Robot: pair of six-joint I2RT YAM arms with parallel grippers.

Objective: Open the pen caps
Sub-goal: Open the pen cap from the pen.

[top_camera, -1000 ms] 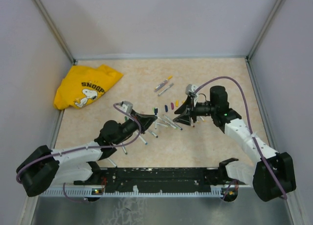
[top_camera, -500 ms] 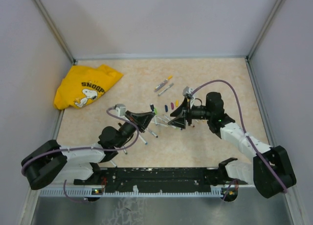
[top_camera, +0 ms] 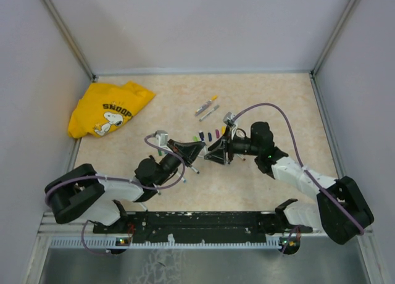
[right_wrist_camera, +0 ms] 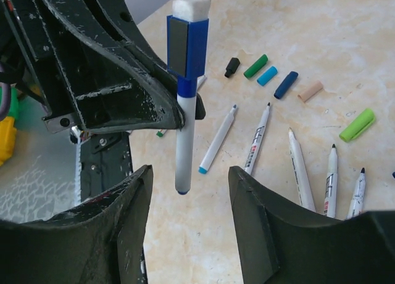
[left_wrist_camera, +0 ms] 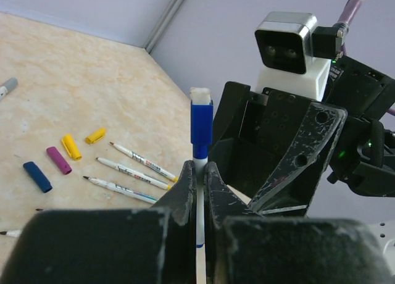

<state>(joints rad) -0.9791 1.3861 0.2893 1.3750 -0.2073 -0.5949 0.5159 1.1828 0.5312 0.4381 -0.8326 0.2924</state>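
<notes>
Pen cap (left_wrist_camera: 201,125), blue, white-topped, apparently seated on pen (right_wrist_camera: 185,145), left gripper (left_wrist_camera: 199,173) clamping it, right gripper (right_wrist_camera: 189,176) parted, empty

A crumpled yellow Snoopy shirt (top_camera: 110,108) lies at ten o'clock on the beige speckled table (top_camera: 271,92), by the left wall

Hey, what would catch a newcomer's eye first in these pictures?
Mid-table, the left gripper is clamped on a blue-capped pen, holding it up toward the open right gripper facing it. Loose caps and uncapped pens lie scattered close by, and a yellow Snoopy shirt is crumpled in the far left corner.
</notes>
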